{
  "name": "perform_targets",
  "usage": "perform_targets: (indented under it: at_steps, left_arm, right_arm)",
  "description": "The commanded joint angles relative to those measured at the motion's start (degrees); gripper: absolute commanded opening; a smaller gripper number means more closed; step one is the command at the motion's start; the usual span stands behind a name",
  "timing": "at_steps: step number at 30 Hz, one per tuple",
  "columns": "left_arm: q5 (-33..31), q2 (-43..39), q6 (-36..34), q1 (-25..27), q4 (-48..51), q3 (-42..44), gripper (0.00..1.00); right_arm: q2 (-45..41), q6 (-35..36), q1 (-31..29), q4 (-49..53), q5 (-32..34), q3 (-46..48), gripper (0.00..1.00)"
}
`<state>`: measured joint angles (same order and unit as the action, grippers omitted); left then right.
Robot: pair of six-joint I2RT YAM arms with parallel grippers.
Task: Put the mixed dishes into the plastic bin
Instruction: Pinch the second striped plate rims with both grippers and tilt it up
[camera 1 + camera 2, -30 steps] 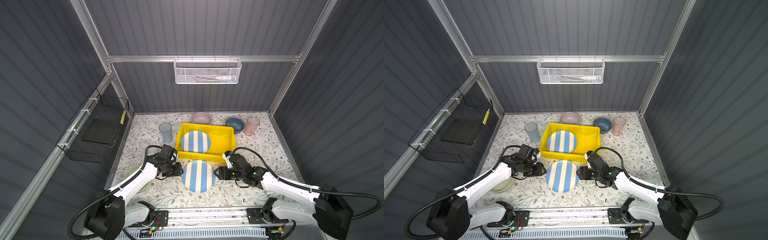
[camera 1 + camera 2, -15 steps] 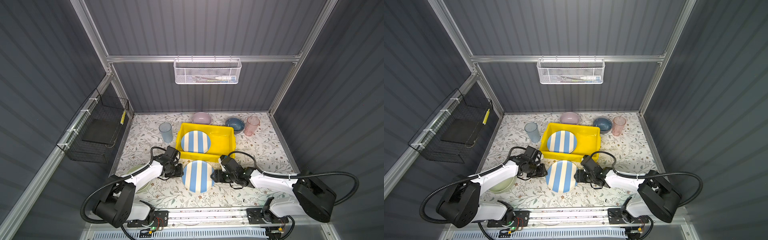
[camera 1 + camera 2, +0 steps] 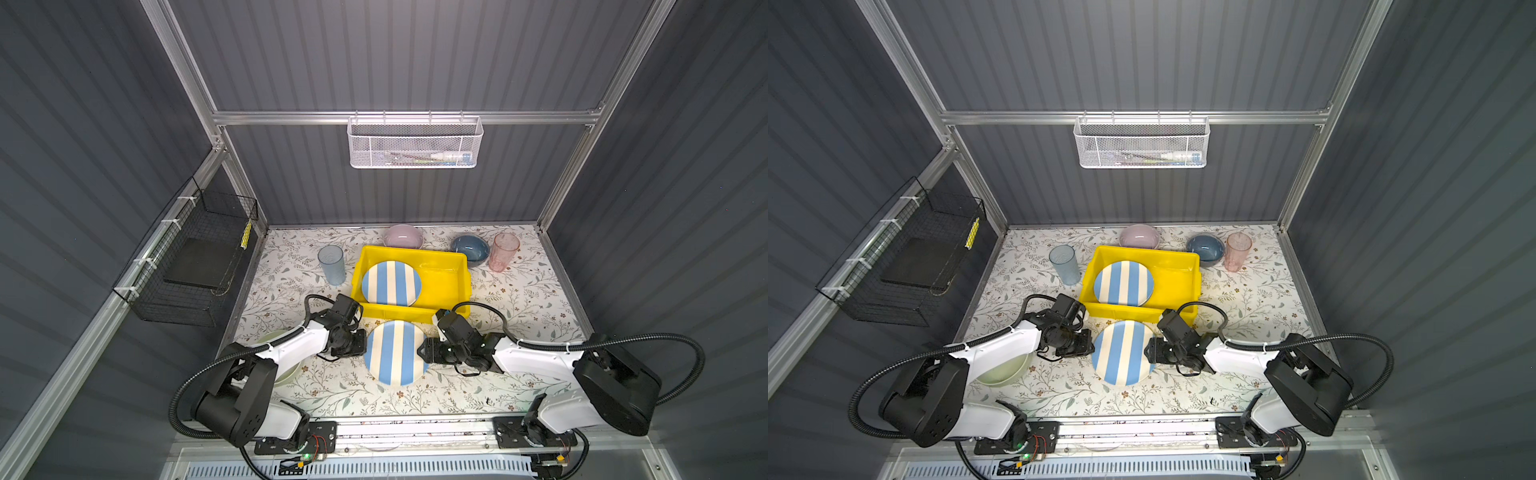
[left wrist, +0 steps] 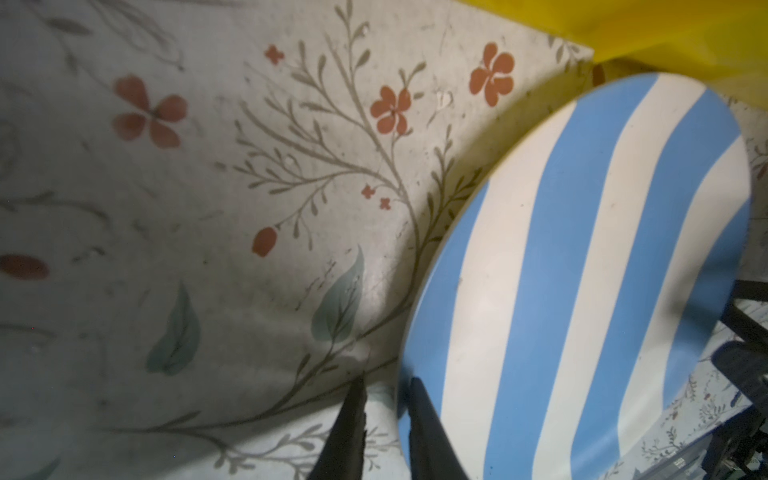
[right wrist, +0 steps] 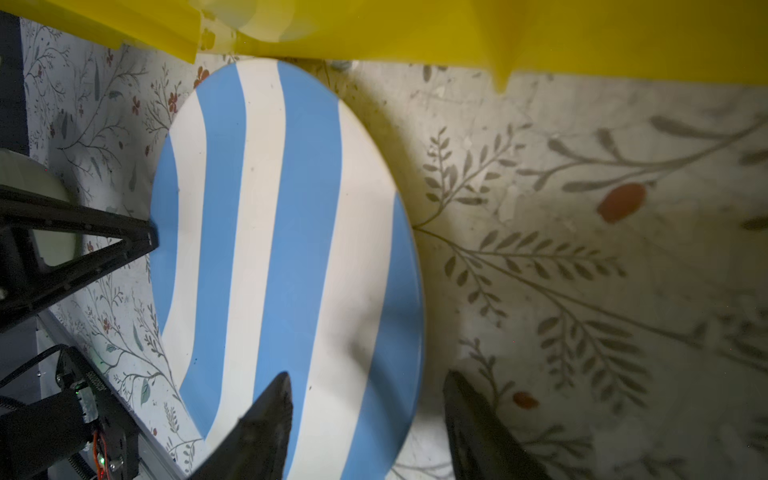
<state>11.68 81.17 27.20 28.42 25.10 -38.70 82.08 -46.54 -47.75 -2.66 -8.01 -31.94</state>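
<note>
A blue-white striped plate (image 3: 395, 353) lies flat on the floral mat, in front of the yellow plastic bin (image 3: 442, 286). My left gripper (image 4: 388, 378) is at its left rim. One finger is over the plate and the other beside the rim, with a thin strip of mat between them. My right gripper (image 5: 368, 376) stands open, wide astride the right rim. A second striped plate (image 3: 390, 283) lies in the bin. Around the bin stand a lilac bowl (image 3: 402, 236), a dark blue bowl (image 3: 469, 248), a pink tumbler (image 3: 503, 251) and a blue tumbler (image 3: 331, 264). A pale green bowl (image 3: 1005, 372) sits under the left arm.
A black wire basket (image 3: 195, 266) hangs on the left wall. A white mesh basket (image 3: 415, 143) hangs on the back wall. The bin's front wall (image 5: 582, 37) is just beyond the plate, and metal frame posts bound the mat.
Both grippers have dropped and moved inward to the plate's opposite rims. The left jaws have narrowed a lot around the rim, the right jaws a little. The plate has not moved.
</note>
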Motion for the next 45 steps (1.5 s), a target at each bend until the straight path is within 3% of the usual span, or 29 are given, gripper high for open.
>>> perform_targets:
  at_steps: [1, 10, 29, 37, 45]
  left_arm:
    - [-2.24, 1.29, -0.75, -0.05, 1.53, 1.15, 0.19]
    - [-2.78, 2.42, -0.71, -0.05, 0.72, 2.34, 0.17]
    - [-0.51, 0.15, -0.53, -0.04, 1.13, 1.39, 0.17]
    - [-1.85, -5.62, -0.09, -0.04, 7.5, -3.62, 0.34]
    - [-11.32, -7.7, -2.59, -1.24, 17.06, -14.45, 0.52]
  right_arm:
    - [0.5, -0.97, 0.02, -0.84, -1.49, -0.94, 0.58]
    - [-0.18, -2.09, 0.02, -6.3, -5.0, 0.26, 0.51]
    - [-1.97, -4.07, 0.11, -12.52, -8.62, 2.72, 0.07]
    - [-7.01, -1.11, 0.81, -6.06, -8.6, 2.46, 0.0]
    - [-16.94, 6.96, 4.42, 5.76, -10.7, -0.72, 0.0]
